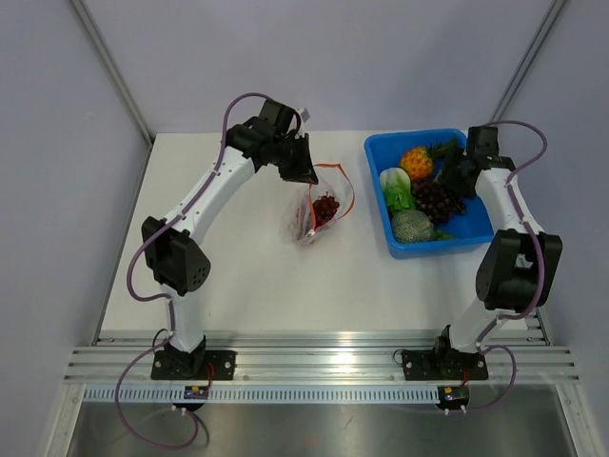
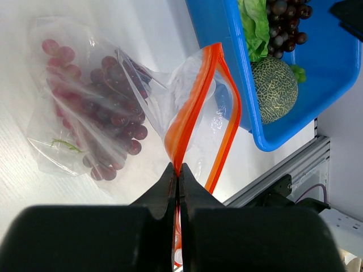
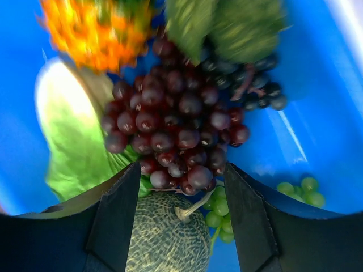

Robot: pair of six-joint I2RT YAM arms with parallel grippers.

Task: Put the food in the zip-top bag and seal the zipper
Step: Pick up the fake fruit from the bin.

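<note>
Bag: the zip-top bag [image 1: 319, 208] lies on the white table [image 1: 238, 286], just left of the blue bin [image 1: 381, 152], with its mouth lifted and gaping toward the bin.
Already inside: one bunch of red-purple grapes [image 2: 105, 113] shows through the clear film, low in the pouch.
Left gripper: the left gripper [image 2: 178, 173] has its fingers pressed tight on the zipper [image 2: 195, 96]. It pinches one end of the orange strip and holds the mouth up. The two lips of the strip stand apart, so nothing is sealed.
Right gripper: the right gripper [image 3: 181, 175] hangs inside the bin with its fingers spread wide and nothing between them. It is poised over a dark grape bunch [image 3: 176, 130] and a netted melon [image 3: 164, 238].
Also in the bin: a pale green lettuce leaf [image 3: 74, 141], an orange pineapple-like fruit [image 1: 417, 160] and a few small green grapes [image 3: 300, 190].
Progress: by the look of it, roughly the early middle. One item is bagged, several wait in the bin, and the zipper is not yet closed.
</note>
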